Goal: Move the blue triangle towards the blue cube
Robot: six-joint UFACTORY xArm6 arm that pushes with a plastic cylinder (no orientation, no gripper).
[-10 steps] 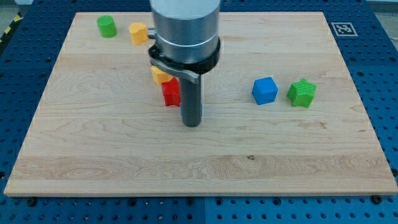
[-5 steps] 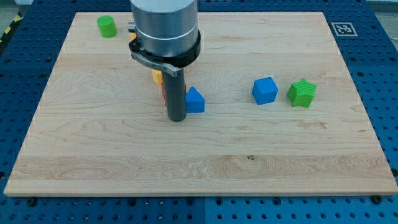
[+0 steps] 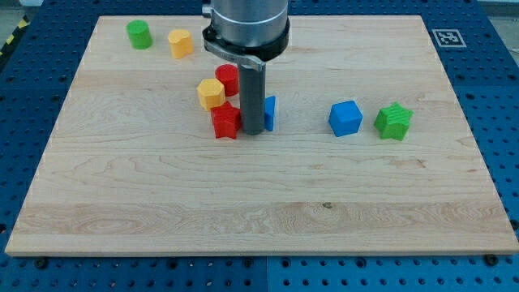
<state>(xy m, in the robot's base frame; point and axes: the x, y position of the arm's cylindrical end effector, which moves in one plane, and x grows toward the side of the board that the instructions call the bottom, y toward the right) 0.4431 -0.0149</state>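
8 blocks lie on the wooden board (image 3: 122, 203), and I place them all from the blue cube (image 3: 345, 118). Far to the cube's left and nearer the view's top is the green cylinder (image 3: 139, 34), with a yellow block (image 3: 180, 42) just to its right. Closer to the cube, but well apart from it on its left, there is a small cluster: a second yellow block (image 3: 211, 93), a red cylinder (image 3: 226, 79) behind it, and a red block (image 3: 225, 122) of unclear shape in front.

My tip (image 3: 252, 130) stands just to the right of that red block, very near or touching it. The rod has no jaws, so there is nothing to open or close; it can only push. The blue triangle (image 3: 269, 113) is directly on the tip's right side, half hidden behind the rod, between the tip and the cube. It looks in contact with the rod, but I cannot tell for sure.

I judge the position is good for the step: the tip is on the side of the triangle away from the cube. The push should go straight to the view's right, through the middle of the triangle, slowly, so it does not turn and slip off the rod.

Just to the cube's right sits the green star-shaped block (image 3: 394, 121).
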